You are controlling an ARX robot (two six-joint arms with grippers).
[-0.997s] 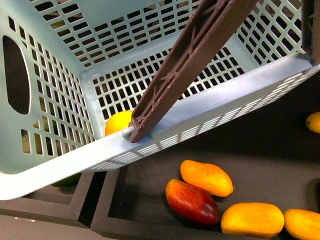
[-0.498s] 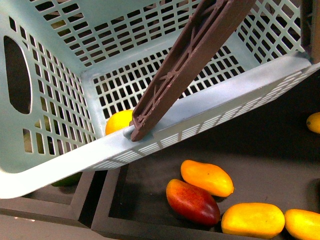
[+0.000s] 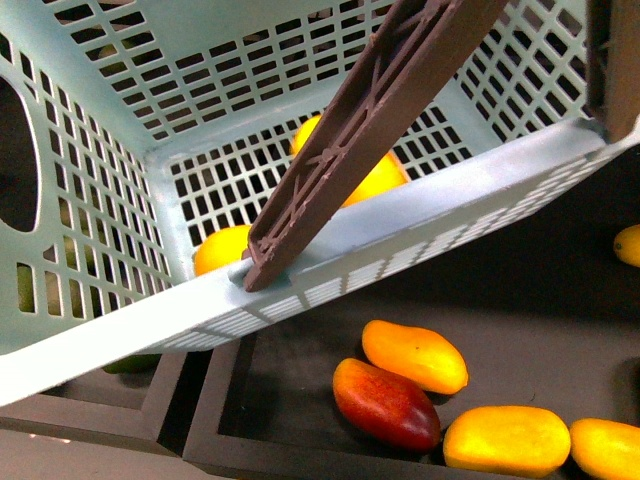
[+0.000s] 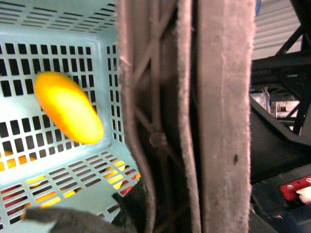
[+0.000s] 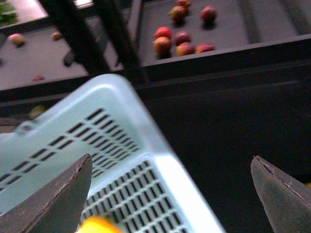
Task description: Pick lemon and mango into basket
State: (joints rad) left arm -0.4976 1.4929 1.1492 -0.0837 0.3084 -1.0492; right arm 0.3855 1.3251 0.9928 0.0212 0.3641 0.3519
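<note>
while right end effector [image 5: 170,194] gapes above basket [image 3: 450,215] | mango [image 4: 68,107] inside | left end effector [image 4: 194,145]: cannot tell

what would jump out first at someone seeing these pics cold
The big teal basket fills most of the front view, its brown handle slashing diagonally across it. Inside, a bright yellow-orange mango glows against the lattice wall, and the lemon sits in the corner by the handle's base. Below the rim, a dark red mango lies among yellow mangoes in the dark tray.
</note>
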